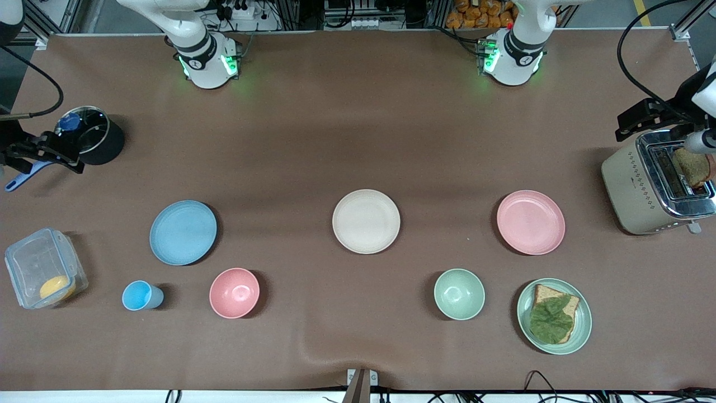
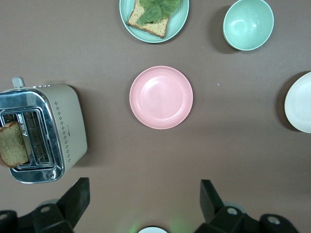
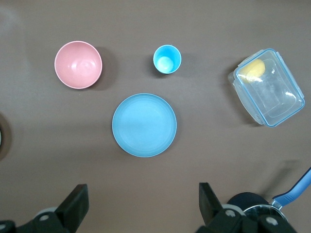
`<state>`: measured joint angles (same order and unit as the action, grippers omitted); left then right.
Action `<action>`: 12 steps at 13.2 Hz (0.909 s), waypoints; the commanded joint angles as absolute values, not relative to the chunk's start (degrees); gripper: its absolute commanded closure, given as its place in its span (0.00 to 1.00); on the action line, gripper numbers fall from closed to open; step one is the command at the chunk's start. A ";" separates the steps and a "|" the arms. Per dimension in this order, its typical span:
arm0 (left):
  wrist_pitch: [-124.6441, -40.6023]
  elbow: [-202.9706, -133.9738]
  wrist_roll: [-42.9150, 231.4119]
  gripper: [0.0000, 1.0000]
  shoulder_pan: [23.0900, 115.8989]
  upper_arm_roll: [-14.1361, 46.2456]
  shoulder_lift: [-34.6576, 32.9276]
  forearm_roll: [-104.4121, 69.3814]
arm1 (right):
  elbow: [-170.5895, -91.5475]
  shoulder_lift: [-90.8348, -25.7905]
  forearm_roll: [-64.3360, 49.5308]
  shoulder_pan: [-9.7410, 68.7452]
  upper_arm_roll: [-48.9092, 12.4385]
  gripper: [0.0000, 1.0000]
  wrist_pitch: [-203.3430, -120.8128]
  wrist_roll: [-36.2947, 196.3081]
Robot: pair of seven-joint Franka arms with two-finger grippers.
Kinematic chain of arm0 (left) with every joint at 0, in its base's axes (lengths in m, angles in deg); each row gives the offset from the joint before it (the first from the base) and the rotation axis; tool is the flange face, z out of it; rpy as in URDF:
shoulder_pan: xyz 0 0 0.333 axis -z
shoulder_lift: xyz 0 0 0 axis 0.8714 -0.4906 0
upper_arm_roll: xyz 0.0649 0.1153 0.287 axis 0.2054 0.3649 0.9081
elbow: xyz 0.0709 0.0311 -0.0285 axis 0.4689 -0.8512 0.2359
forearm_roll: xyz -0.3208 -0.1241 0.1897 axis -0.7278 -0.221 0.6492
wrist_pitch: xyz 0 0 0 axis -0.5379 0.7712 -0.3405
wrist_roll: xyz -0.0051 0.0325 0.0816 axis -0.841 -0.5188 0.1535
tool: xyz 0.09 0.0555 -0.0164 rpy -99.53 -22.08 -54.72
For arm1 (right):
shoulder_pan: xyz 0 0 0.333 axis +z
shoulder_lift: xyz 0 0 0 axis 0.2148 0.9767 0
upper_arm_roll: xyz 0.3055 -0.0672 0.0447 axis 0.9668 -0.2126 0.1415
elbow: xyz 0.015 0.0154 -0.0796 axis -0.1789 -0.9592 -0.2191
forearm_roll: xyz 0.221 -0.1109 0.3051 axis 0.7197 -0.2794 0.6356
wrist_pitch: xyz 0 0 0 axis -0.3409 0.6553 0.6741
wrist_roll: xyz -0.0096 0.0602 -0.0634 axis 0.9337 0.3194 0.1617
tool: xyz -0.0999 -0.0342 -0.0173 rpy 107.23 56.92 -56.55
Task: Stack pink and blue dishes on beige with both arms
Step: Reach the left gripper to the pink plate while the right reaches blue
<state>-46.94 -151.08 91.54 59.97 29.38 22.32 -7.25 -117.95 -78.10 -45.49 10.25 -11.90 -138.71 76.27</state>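
Nothing stacked yet, folks: all three plates lie apart on the brown table (image 1: pixel 358 112), so both lifts are still to come. Nearest the front camera sit the small blue cup (image 1: pixel 142 295), the pink bowl (image 1: pixel 234 293), the green bowl (image 1: pixel 459 294) and the green plate (image 1: pixel 554 315) with bread and a leaf. A row farther up, the blue plate (image 1: pixel 183 232) lies toward the right arm's end, the beige plate (image 1: pixel 366 221) dead centre, the pink plate (image 1: pixel 530 222) toward the left arm's end, well apart from one another. All three look flat, round, matte, shallow-rimmed and bare. Up high, the left gripper (image 2: pixel 143 201) hovers with fingers spread wide and empty, over bare table beside the pink plate and toaster (image 1: pixel 654 184); the right gripper (image 3: pixel 143 201), likewise released and holding nothing, hangs over bare table by the blue plate.
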 commanded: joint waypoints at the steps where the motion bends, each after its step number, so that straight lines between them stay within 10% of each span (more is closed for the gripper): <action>1: -45.27 -149.97 91.49 0.00 59.57 29.28 22.65 -6.76 | -116.42 -77.38 -44.95 10.03 -11.64 0.00 -138.04 75.68; 6: -49.02 -151.71 90.52 0.00 59.57 29.64 21.34 -2.98 | -116.42 -77.21 -44.95 9.77 -11.64 0.00 -138.65 75.68; 12: -81.94 -182.79 90.61 0.00 54.48 29.63 22.21 -3.43 | -116.51 -65.71 -45.47 14.15 -11.47 0.00 -150.68 75.85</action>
